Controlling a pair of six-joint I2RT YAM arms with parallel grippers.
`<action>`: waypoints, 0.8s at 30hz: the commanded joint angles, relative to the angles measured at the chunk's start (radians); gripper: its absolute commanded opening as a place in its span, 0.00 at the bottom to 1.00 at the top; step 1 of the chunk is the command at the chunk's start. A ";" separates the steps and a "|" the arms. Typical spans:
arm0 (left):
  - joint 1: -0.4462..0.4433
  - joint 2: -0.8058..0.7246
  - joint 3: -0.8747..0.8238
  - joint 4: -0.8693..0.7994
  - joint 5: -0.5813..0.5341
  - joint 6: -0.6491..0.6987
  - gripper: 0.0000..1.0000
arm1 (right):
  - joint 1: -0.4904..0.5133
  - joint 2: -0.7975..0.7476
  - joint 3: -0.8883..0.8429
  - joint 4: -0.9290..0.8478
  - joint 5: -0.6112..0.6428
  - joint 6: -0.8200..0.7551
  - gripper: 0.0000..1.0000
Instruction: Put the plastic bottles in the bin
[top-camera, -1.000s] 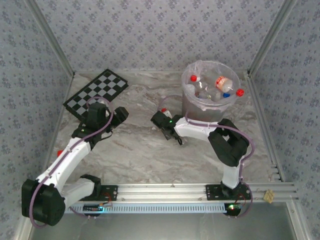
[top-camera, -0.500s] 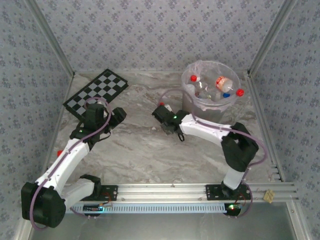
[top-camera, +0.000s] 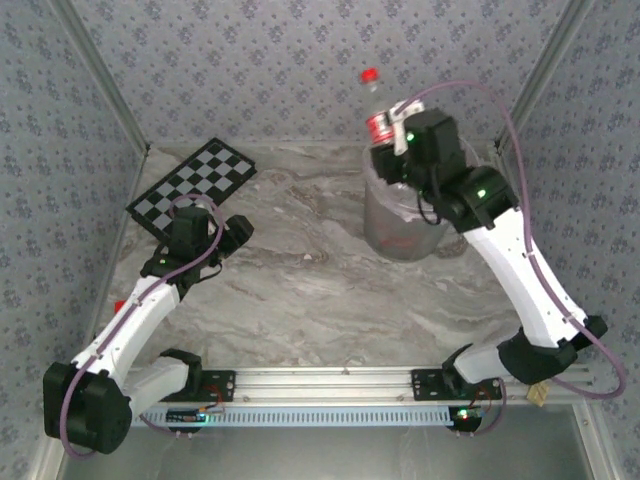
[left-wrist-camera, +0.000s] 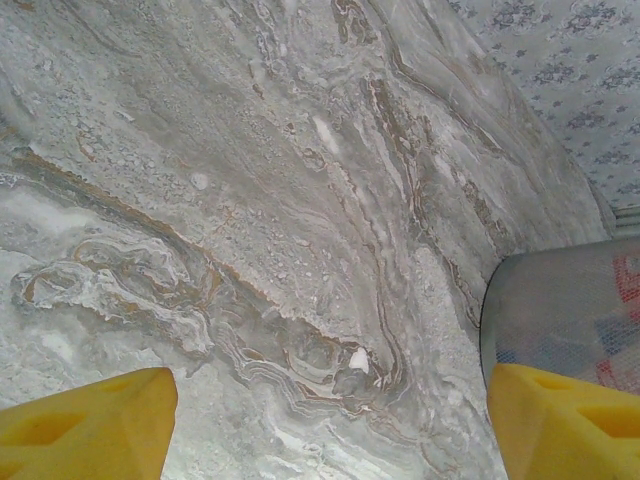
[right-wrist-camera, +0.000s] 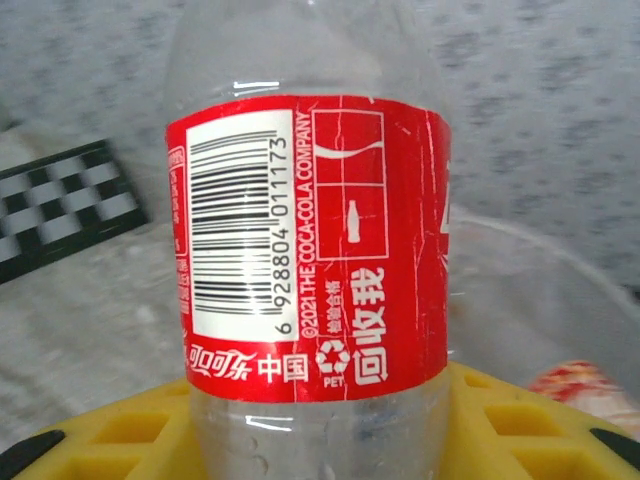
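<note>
I am holding one plastic bottle (top-camera: 374, 110) upright in the right hand (top-camera: 386, 143), cap pointing up, with the yellow fingers (right-wrist-camera: 520, 420) clamping its clear lower body just under the red label. It is hanging above the bin (top-camera: 400, 228), seemingly over the far-left part of the rim rather than the middle, though my own arm is covering most of the mouth. The left hand (left-wrist-camera: 320, 425) is idling with its fingers spread, gripping nothing, low over the bare table (top-camera: 300, 290) near the chequered board (top-camera: 192, 180). What is worrying me: letting go from here, the bottle could be clipping the rim and bouncing out onto the table. Coming down carelessly, the wrist could also be nudging the bin or snagging its thin liner
</note>
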 joint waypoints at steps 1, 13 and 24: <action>0.007 -0.014 0.023 0.007 0.018 -0.006 0.81 | -0.115 0.088 0.038 -0.096 -0.085 -0.075 0.50; 0.008 -0.065 0.013 -0.030 -0.005 0.005 0.81 | -0.252 0.176 0.055 -0.159 -0.166 -0.112 0.53; 0.009 -0.036 0.030 -0.035 0.006 0.047 0.81 | -0.264 0.177 0.067 -0.266 -0.175 -0.145 0.58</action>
